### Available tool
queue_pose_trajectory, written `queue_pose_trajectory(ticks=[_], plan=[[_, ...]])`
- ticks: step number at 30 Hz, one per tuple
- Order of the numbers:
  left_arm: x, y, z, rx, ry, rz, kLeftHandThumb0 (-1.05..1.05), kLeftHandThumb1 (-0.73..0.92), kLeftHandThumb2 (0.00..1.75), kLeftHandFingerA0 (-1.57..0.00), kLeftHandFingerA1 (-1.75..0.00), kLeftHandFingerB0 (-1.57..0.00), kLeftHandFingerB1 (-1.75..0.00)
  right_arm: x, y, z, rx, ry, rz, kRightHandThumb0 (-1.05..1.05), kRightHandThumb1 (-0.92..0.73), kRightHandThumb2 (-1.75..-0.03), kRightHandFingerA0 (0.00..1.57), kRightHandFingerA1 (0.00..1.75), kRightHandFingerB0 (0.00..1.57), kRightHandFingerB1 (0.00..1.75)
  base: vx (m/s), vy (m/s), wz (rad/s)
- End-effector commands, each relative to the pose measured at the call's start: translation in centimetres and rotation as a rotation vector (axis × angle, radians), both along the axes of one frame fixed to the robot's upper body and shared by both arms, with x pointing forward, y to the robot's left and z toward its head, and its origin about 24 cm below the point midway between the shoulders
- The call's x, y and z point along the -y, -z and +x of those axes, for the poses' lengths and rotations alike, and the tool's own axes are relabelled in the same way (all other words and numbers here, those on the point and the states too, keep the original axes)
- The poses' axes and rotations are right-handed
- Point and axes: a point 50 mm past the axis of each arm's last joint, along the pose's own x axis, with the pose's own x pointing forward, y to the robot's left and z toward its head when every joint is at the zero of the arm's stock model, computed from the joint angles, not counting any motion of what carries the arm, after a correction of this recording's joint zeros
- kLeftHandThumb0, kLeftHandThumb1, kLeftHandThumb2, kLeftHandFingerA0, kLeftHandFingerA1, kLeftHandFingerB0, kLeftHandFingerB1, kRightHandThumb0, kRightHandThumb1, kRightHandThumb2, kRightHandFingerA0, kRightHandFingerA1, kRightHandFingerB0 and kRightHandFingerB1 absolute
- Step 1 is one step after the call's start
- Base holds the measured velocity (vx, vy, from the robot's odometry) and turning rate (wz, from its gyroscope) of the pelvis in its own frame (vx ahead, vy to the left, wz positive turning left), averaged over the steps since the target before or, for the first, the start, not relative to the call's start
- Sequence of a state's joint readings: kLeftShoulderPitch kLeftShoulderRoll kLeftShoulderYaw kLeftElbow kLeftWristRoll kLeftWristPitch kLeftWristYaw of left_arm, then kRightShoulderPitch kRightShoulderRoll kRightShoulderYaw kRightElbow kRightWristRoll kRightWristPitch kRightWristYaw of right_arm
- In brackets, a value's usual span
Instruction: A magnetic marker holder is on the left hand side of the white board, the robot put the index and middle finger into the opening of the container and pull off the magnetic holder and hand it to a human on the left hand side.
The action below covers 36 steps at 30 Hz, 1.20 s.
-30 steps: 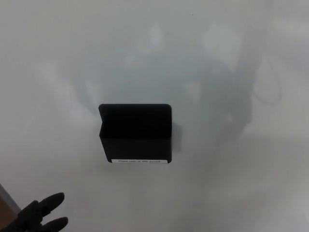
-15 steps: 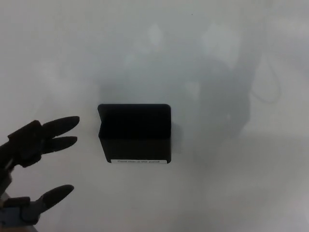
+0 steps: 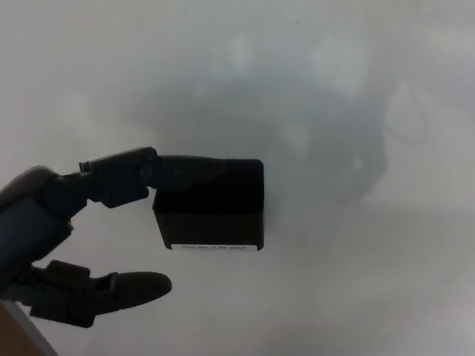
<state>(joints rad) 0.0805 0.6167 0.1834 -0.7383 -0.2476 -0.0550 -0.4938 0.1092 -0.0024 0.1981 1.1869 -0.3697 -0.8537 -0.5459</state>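
The black magnetic marker holder (image 3: 211,211) sticks to the whiteboard (image 3: 334,89) at mid-frame, a white label strip along its lower edge. My left hand (image 3: 82,230) comes in from the lower left with its fingers apart. Its upper fingers (image 3: 163,172) stretch right and overlap the holder's top left corner at the opening. I cannot tell how deep they sit inside. The thumb (image 3: 130,289) hangs below and left of the holder, apart from it. My right hand does not show.
The glossy whiteboard fills the view and carries dim grey reflections at the upper right. A brown strip (image 3: 18,337) shows at the bottom left corner, past the board's edge.
My left hand has risen from the bottom left corner and moved right. Its upper fingers now reach the holder's top left corner. The holder has stayed in place.
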Motion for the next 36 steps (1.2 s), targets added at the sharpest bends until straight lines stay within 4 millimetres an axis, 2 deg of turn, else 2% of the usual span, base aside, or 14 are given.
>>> queue_pose_trajectory(ticks=[1,3,16,17,19,20,21,22,23,29,30,31,32,36], plan=[[1.2,-0.4,2.4,-0.083,-0.003,0.152,-0.30,0.57,0.57,-0.41,-0.38,-0.30,-0.31,0.5,-0.2,-0.1,0.027,0.036,-0.004,-0.56,-0.56,-0.91,0.77,0.72,0.39,0.57,0.00,0.000,0.00],[1.5,-0.5,2.8,-0.104,0.001,0.185,-0.35,0.59,0.58,-0.34,-0.36,-0.27,-0.30,0.5,-0.2,-0.1,0.023,0.034,-0.001,-0.55,-0.70,-0.61,0.84,0.65,0.44,0.46,0.00,0.000,0.00],[3.2,-1.5,6.4,-0.152,-0.052,0.438,-0.42,0.58,0.67,-0.26,-0.40,-0.24,-0.35,0.3,-0.2,0.8,0.030,0.018,-0.011,-0.54,-0.68,-0.61,0.89,0.68,0.44,0.47,0.00,0.000,0.00],[3.2,-1.5,6.7,-0.164,-0.059,0.451,-0.38,0.62,0.59,-0.29,-0.37,-0.24,-0.30,0.3,-0.2,0.8,0.029,0.017,-0.011,-0.56,-0.56,-0.95,0.86,0.79,0.38,0.59,0.00,0.000,0.00],[3.3,-1.4,6.9,-0.176,-0.065,0.461,-0.38,0.62,0.59,-0.29,-0.37,-0.24,-0.30,0.3,-0.2,0.9,0.028,0.016,-0.012,-0.56,-0.56,-0.95,0.86,0.79,0.38,0.59,0.00,0.000,0.00],[3.4,-1.3,7.0,-0.200,-0.069,0.473,-0.22,0.50,0.99,-0.13,-0.52,-0.10,-0.50,0.3,-0.2,0.9,0.025,0.014,-0.012,-0.54,-0.69,-0.61,0.86,0.68,0.42,0.48,0.00,0.000,0.00],[3.4,-1.0,7.0,-0.212,-0.071,0.480,-0.22,0.50,0.99,-0.12,-0.52,-0.10,-0.50,0.3,-0.2,0.8,0.022,0.015,-0.010,-0.56,-0.69,-0.61,0.86,0.67,0.43,0.48,0.00,0.000,0.00],[3.5,-0.8,7.0,-0.223,-0.073,0.486,-0.22,0.50,0.99,-0.12,-0.52,-0.10,-0.50,0.4,-0.1,0.7,0.017,0.016,-0.008,-0.56,-0.69,-0.61,0.86,0.67,0.43,0.48,0.00,0.000,0.00],[3.6,-0.6,7.0,-0.229,-0.073,0.489,-0.41,0.60,0.67,-0.24,-0.39,-0.22,-0.34,0.4,-0.2,0.7,0.020,0.014,-0.007,-0.54,-0.68,-0.60,0.86,0.67,0.42,0.49,0.00,0.000,0.00],[4.0,0.3,6.9,-0.248,-0.075,0.508,-0.42,0.58,0.67,-0.26,-0.40,-0.23,-0.35,0.3,-0.2,0.7,0.027,0.006,-0.012,-0.53,-0.68,-0.61,0.89,0.69,0.43,0.48,0.00,0.000,0.00],[4.1,0.5,6.8,-0.252,-0.074,0.510,-0.43,0.58,0.69,-0.25,-0.40,-0.22,-0.35,0.3,-0.2,0.7,0.028,0.004,-0.013,-0.55,-0.55,-0.94,0.87,0.79,0.37,0.59,0.00,0.000,0.00],[4.1,0.6,6.8,-0.254,-0.073,0.512,-0.43,0.58,0.69,-0.25,-0.40,-0.22,-0.35,0.3,-0.2,0.7,0.028,0.004,-0.012,-0.55,-0.55,-0.94,0.87,0.79,0.37,0.59,0.00,0.000,0.00],[4.2,0.8,6.8,-0.265,-0.069,0.511,-0.43,0.59,0.69,-0.24,-0.40,-0.21,-0.35,0.3,-0.2,0.6,0.024,0.007,-0.007,-0.55,-0.68,-0.60,0.87,0.68,0.44,0.49,0.00,0.000,0.00],[4.4,1.3,6.8,-0.287,-0.064,0.512,-0.44,0.60,0.69,-0.24,-0.40,-0.21,-0.35,0.3,-0.3,0.7,0.033,0.004,-0.005,-0.53,-0.68,-0.60,0.86,0.67,0.43,0.49,0.00,0.000,0.00]])
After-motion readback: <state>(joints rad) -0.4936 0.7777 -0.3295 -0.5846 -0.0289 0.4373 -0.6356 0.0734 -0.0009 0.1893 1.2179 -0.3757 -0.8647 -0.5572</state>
